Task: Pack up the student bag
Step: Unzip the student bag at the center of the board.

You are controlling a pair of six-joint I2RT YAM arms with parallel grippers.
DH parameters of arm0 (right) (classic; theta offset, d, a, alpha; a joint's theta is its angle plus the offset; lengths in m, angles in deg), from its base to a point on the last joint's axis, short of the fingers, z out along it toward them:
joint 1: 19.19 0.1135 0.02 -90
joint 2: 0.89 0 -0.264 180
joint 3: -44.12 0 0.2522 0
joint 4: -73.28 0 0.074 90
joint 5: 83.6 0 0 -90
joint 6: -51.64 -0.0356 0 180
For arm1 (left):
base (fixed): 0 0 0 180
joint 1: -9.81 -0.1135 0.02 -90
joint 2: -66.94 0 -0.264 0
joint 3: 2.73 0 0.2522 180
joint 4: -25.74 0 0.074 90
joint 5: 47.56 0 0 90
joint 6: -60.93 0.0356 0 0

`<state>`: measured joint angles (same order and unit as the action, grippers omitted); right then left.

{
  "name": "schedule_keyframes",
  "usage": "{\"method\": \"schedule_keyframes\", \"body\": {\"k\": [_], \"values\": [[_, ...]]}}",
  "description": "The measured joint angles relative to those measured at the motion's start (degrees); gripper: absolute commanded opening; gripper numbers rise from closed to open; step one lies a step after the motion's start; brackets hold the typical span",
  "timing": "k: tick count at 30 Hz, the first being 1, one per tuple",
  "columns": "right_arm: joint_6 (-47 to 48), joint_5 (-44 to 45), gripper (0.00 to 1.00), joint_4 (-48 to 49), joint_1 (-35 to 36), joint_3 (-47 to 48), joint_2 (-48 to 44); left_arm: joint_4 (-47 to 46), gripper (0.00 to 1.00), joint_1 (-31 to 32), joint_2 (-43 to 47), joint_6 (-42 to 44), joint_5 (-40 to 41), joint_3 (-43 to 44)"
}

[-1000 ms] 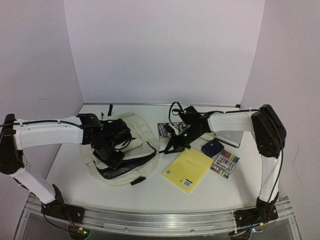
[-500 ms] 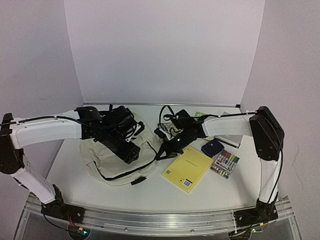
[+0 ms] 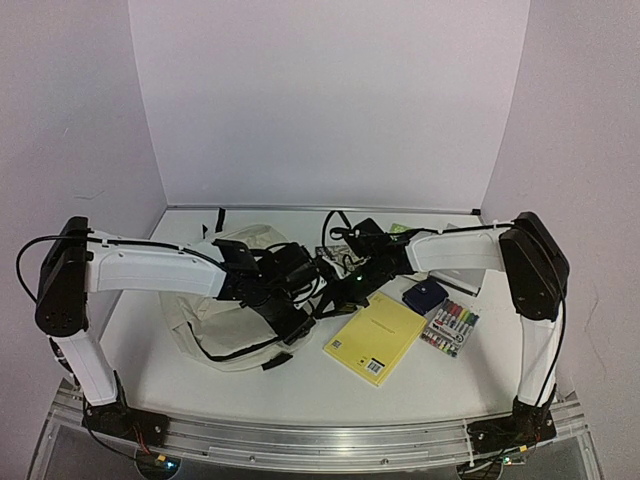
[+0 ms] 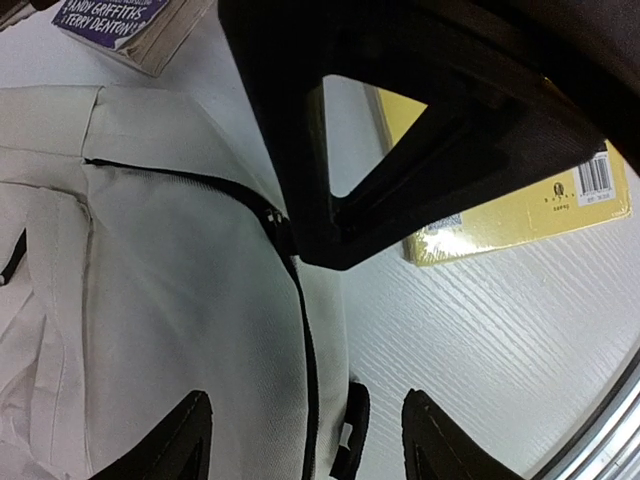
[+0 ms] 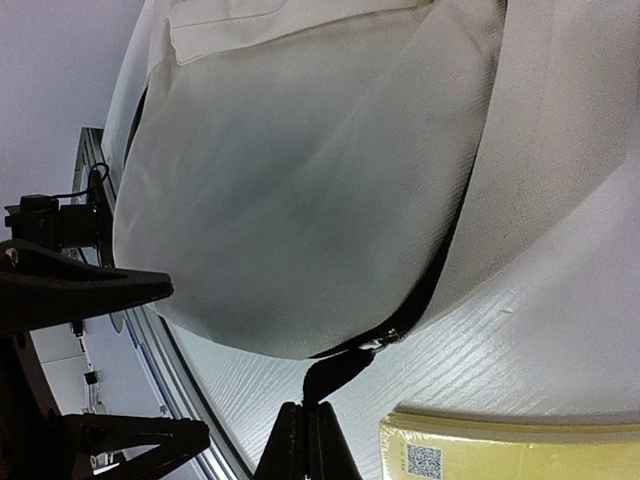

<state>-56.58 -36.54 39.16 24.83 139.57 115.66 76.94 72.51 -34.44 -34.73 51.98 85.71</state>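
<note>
The yellow notepad [image 3: 375,338] lies nearest on the white table [image 3: 300,395], a little right of the middle and turned at an angle. Just to its right is a pack of coloured markers [image 3: 450,328]. The small navy pouch [image 3: 424,296] sits a bit farther back, between the notepad and the right arm.

The student bag [image 3: 210,330] lies flat on the left half of the table, under the left arm. Its cream fabric spreads wide, and its right edge comes close to the notepad without touching it. A black zipper [image 4: 300,300] runs along this side of the bag.

The left gripper [image 4: 305,400] hangs over the right edge of the bag. Its fingers [image 4: 185,440] are spread wide apart and nothing is held between them. I cannot tell if they touch the fabric.

The right gripper [image 5: 308,408] reaches in from the other side, very near the left one. Its fingers are pressed together and pinch the black zipper pull [image 5: 338,372] at the border of the bag, just above the table surface. The corner of the notepad is just beside it.

Farther back, beyond the bag's edge, lies a book [image 4: 115,25] with a purple cover.
</note>
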Motion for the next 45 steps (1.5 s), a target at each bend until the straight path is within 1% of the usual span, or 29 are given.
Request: {"method": "schedule_keyframes", "body": {"k": [2, 3, 4, 5, 9, 11, 12, 13, 15, 16, 19, 20, 24, 32, 36, 41, 43, 45], "values": [[-0.1, 0.2, 0.0, 0.0, -0.2, -0.1, 0.0, -0.5, 0.47, 0.1, -0.6, 0.3, 1.2, 0.0], [-0.2, 0.3, 0.0, -0.1, -0.4, -0.2, 0.0, -0.8, 0.43, 0.2, -1.0, 0.5, 2.0, 0.1], [-0.3, 0.5, 0.0, -0.3, -0.6, -0.3, 0.0, -1.2, 0.42, 0.3, -1.5, 0.6, 2.9, 0.1], [-0.4, 0.7, 0.0, -0.4, -0.9, -0.5, 0.0, -1.5, 0.43, 0.5, -2.1, 0.7, 3.9, 0.3], [-0.3, 0.6, 0.0, -0.6, -1.4, -0.8, 0.0, -1.0, 0.54, 1.2, -4.5, 0.3, 7.6, 0.5], [-0.4, 0.3, 0.0, -0.3, -1.2, -0.8, 0.0, -0.7, 0.56, 1.5, -5.5, 0.0, 8.2, 0.5], [-0.4, 0.1, 0.0, -0.2, -1.2, -0.8, 0.0, -0.7, 0.55, 1.7, -5.8, -0.1, 8.5, 0.5], [-0.3, -0.1, 0.0, -0.2, -1.1, -0.8, -0.1, -0.4, 0.5, 1.8, -6.1, -0.2, 8.8, 0.5], [-0.4, -0.2, 0.0, -0.2, -1.0, -0.8, -0.1, -0.3, 0.38, 2.1, -6.6, -0.3, 9.6, 0.5], [-0.5, -0.2, 0.0, -0.2, -1.0, -0.8, -0.1, -0.2, 0.28, 2.2, -6.8, -0.1, 10.0, 0.5], [-0.6, -0.3, 0.0, 0.0, -1.0, -0.8, -0.1, 0.0, 0.07, 2.4, -6.8, -0.2, 10.8, 0.5], [-0.6, -0.3, 0.0, 0.0, -1.0, -0.8, -0.1, 0.0, 0.01, 2.5, -6.7, -0.3, 10.9, 0.3], [-0.5, -0.1, 0.0, 0.1, -1.3, -0.8, -0.1, -0.4, 0.0, 2.9, -4.7, -0.3, 11.1, -2.4], [0.9, 1.3, 0.0, -0.2, -2.4, -0.3, -0.1, 0.2, 0.0, 5.0, 3.9, -1.2, 10.2, -8.4], [2.0, 1.7, 0.0, -0.4, -2.2, 2.2, 0.3, 0.5, 0.0, 7.2, 5.3, -1.9, 10.2, -9.3], [2.9, 1.2, 0.0, -0.6, -1.9, 5.0, 3.2, 0.9, 0.01, 9.7, 6.6, -2.5, 11.3, -10.2], [3.0, 0.4, 0.0, -0.8, -1.8, 5.0, 4.3, 1.5, 0.04, 10.4, 7.2, -3.2, 11.7, -10.8], [3.0, -0.7, 0.0, -1.0, -1.7, 5.0, 5.2, 1.7, 0.15, 10.9, 7.4, -3.9, 12.3, -11.4]]}}
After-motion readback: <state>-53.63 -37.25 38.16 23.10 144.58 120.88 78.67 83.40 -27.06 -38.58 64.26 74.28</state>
